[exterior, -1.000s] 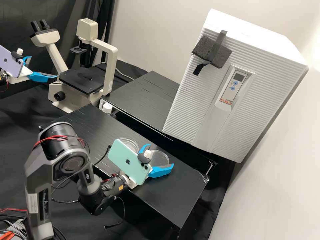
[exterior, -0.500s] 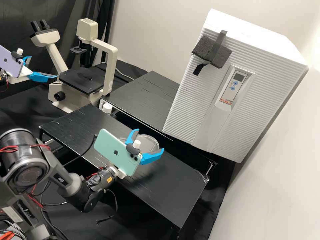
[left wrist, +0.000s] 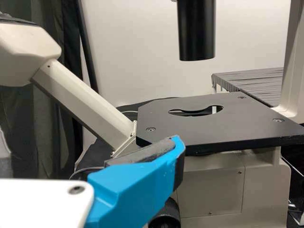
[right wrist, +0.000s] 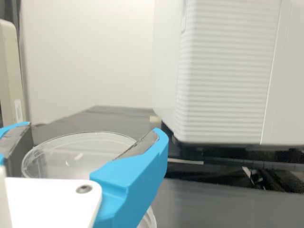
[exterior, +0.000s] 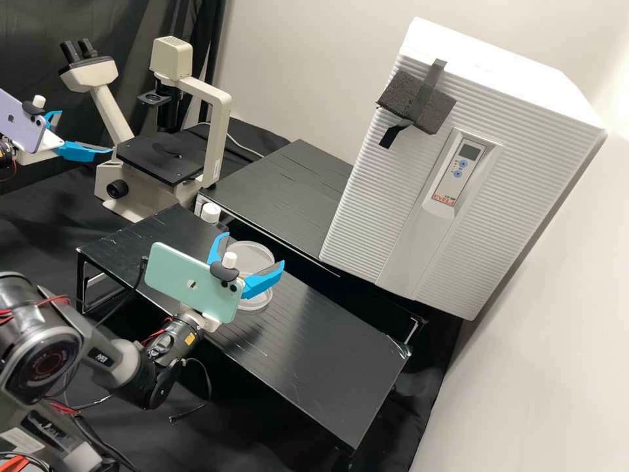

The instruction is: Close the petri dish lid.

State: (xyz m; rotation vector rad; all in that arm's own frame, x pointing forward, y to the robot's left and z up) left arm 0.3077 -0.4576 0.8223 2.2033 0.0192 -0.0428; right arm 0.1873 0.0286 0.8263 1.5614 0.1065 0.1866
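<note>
"Plastic, clear, round: item one, the lid (exterior: 249,257). Location?"

"Between the blue fingers of the right claw (exterior: 254,249), raised over the tabletop (exterior: 321,341). In the right wrist view those fingers stand apart by the width of the lid, one to each side; I judge it gripped by its edge."

"Item two, the dish base (exterior: 259,301)?"

"Clear, round, on the tabletop, lower than the lid and partly hidden by the right claw in the high view. Whether the two are centred, I cannot tell."

"Item three, the left claw (exterior: 86,132)?"

"Blue fingers spread, nothing between them, beside the microscope (exterior: 164,157). Condition: unengaged."

"Step in hand?"

"Bringing the lid to the base, by my judgement. Carrying part well along; closing itself outstanding."

"Requirements for the next move?"

"One alignment, rim over rim. One slow, level lowering until the lid seats all round. One release, fingers parting evenly."

"Hazards?"

"Two. Lid set down off-centre, so that it perches tilted on the base's rim. Base nudged by a low finger; being light, it would probably slide."
</note>
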